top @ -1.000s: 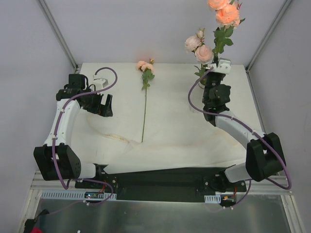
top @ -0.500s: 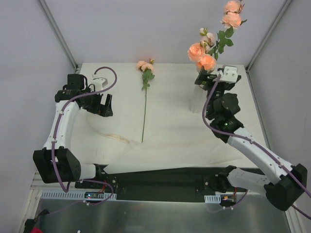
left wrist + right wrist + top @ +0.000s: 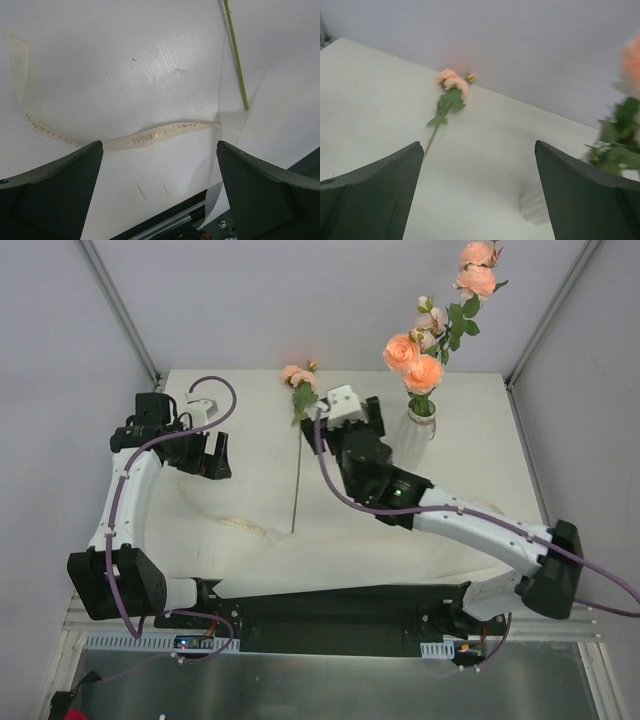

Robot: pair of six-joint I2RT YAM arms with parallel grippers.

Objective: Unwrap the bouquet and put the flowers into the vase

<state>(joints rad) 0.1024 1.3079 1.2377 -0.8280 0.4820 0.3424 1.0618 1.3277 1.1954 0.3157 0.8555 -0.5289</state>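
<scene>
A white surface boxed by plain grey walls carries spread white wrapping paper. A cream ribbon lies across the paper below the left jaws, which stand wide apart and empty. 1 rose lies flat mid-paper, and the vase, far right, holds the other flowers; the right jaws hang between rose and vase, wide apart, gripping nothing.
</scene>
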